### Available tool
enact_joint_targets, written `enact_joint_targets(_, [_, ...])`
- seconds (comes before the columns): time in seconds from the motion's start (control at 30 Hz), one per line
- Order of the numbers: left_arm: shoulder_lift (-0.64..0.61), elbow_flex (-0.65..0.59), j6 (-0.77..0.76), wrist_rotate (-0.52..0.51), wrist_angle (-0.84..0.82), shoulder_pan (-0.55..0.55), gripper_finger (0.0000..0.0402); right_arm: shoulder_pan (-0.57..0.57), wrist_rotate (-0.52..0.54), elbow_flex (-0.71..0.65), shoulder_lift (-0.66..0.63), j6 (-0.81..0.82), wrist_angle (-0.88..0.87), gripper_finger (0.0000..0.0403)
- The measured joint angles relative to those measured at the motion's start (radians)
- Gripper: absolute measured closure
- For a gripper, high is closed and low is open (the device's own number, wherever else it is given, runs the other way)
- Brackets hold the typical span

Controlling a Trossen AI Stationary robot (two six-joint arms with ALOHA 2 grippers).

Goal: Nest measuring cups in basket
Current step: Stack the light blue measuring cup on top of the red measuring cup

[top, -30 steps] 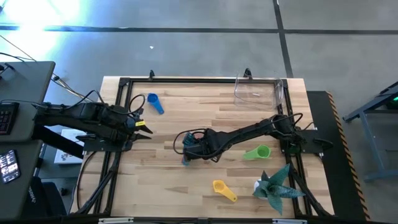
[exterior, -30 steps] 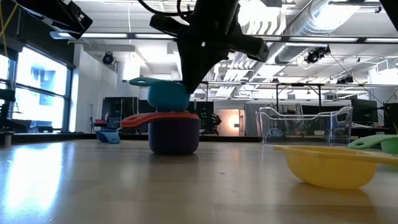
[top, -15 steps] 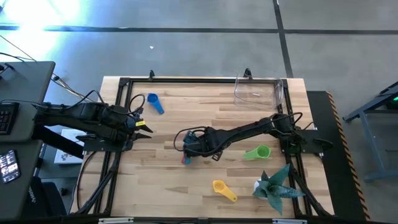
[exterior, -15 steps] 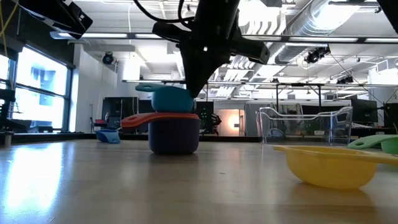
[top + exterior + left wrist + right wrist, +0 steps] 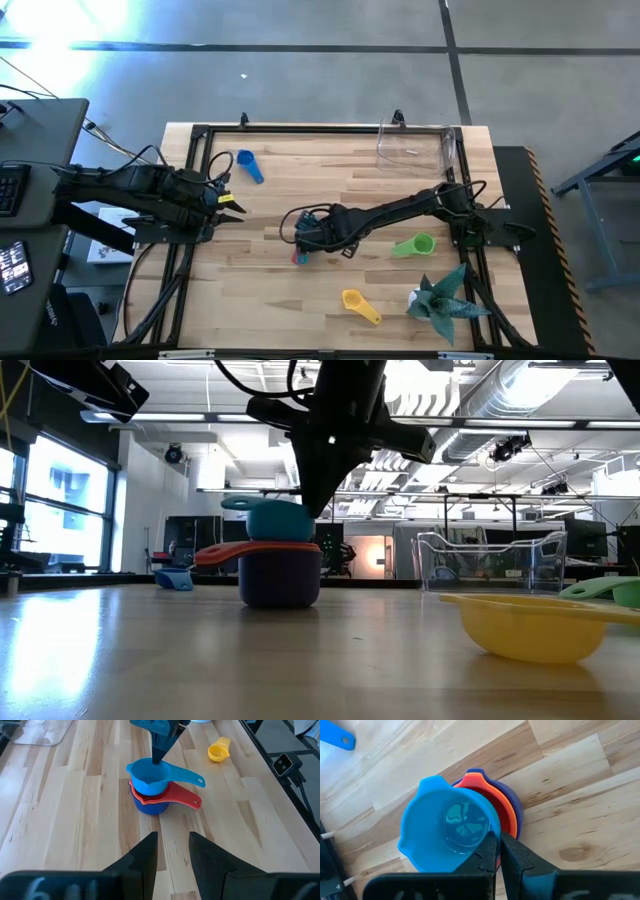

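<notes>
I am holding the right pincer pinched shut on the rim of the teal cup, keeping it level over the stack of purple and orange-red cups mid-desk so it seats squarely; whether it is fully seated I cannot quite tell. The left pincer is waiting with its fingers apart and empty at the desk's left edge. The basket is sitting well apart at the far right corner.

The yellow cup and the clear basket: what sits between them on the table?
In the high view, the green cup lies between the yellow cup and the basket; otherwise bare wood.
</notes>
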Motion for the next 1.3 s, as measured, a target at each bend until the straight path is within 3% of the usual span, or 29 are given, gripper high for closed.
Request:
enact_joint_targets(0.5, [0.000, 0.000, 0.000, 0.000, 0.000, 0.000, 0.0300, 0.000, -0.012, 0.000, 0.000, -0.033, 0.001, 0.0399])
enact_joint_targets(0.83, [0.000, 0.000, -0.005, 0.000, 0.000, 0.000, 0.0300, -0.004, -0.011, 0.000, 0.000, -0.041, 0.017, 0.0323])
enact_joint_targets(1.13, [0.000, 0.000, -0.011, 0.000, 0.000, 0.000, 0.0300, 0.013, -0.176, 0.027, 0.000, -0.106, 0.045, 0.0313])
enact_joint_targets(1.3, [0.001, -0.002, -0.010, 0.000, 0.001, 0.000, 0.0300, 0.057, -0.164, 0.013, 0.000, -0.064, 0.092, 0.0314])
